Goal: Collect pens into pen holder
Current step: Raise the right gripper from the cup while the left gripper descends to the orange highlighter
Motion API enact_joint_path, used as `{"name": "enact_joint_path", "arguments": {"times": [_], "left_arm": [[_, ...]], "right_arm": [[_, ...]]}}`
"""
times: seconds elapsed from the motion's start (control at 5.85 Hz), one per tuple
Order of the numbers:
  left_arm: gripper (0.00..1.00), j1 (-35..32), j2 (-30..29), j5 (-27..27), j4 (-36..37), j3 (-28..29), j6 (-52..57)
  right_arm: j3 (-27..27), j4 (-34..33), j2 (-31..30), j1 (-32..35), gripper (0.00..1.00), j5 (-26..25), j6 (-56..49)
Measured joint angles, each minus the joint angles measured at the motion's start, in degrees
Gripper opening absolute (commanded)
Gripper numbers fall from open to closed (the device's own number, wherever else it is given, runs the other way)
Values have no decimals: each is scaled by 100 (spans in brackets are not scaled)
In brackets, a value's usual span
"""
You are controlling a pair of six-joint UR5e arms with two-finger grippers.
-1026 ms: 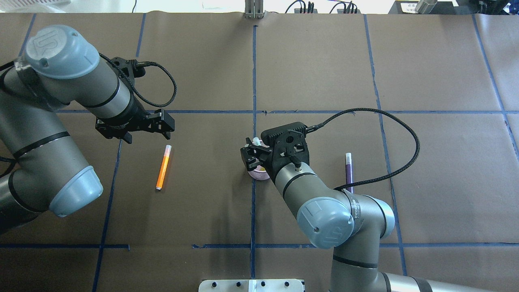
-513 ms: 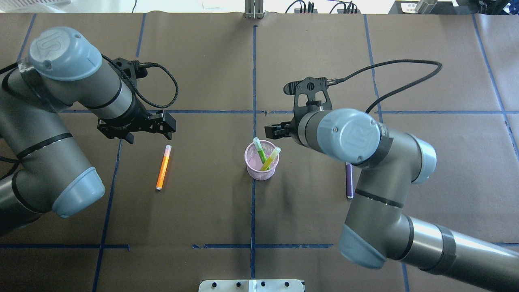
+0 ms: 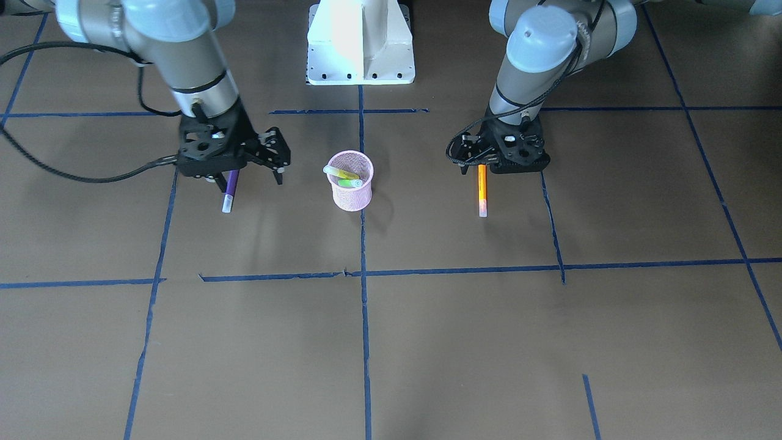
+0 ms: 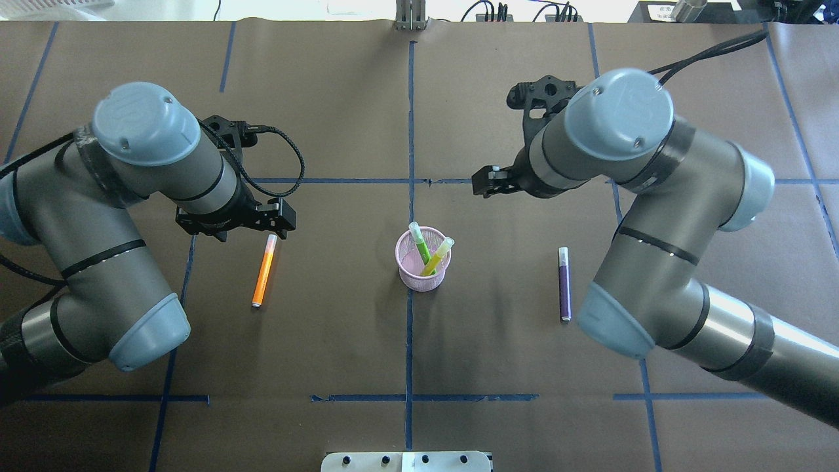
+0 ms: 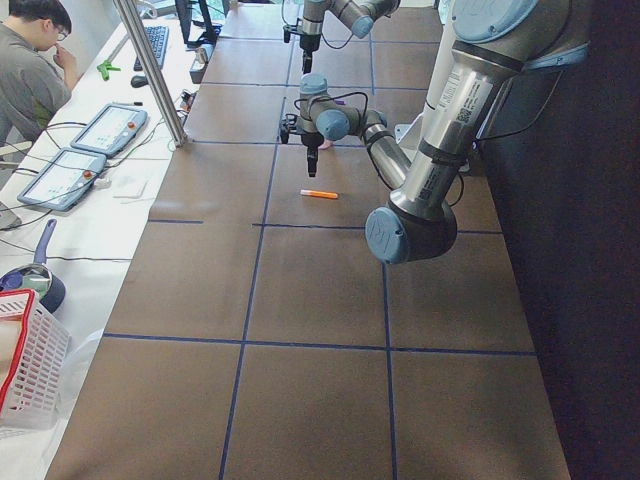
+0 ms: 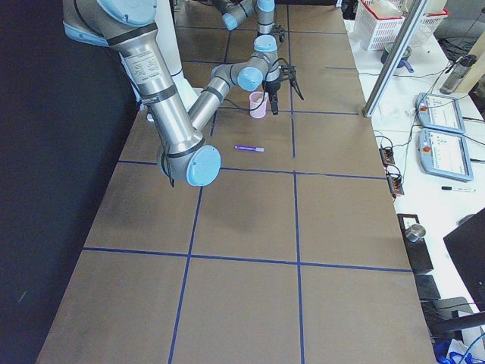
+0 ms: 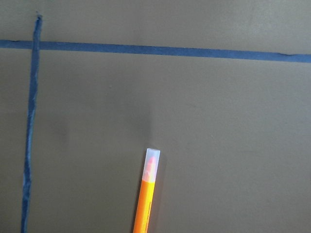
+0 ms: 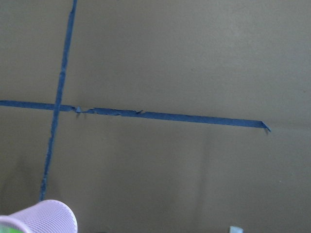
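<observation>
The pink mesh pen holder stands at the table's middle and holds a green pen and a yellow-green pen. It also shows in the front view. The orange pen lies flat to its left. My left gripper hovers open over the pen's capped far end. The purple pen lies flat to the holder's right. My right gripper is raised beyond the holder, open and empty, mostly hidden under its arm.
Brown paper with blue tape lines covers the table. The robot's white base plate sits at the near edge. The right wrist view shows the holder's rim at the bottom left. An operator sits beside the table.
My right arm lifted off the holder and swung back and right, leaving a pen in it. My left gripper moved closer to the orange pen's cap end.
</observation>
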Motion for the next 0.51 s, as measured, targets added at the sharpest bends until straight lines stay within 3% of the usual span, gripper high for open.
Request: {"name": "enact_joint_path", "arguments": {"times": [0.51], "left_arm": [[86, 23, 33, 3, -824, 757, 736]], "right_arm": [[186, -29, -370, 142, 100, 219, -294]]}}
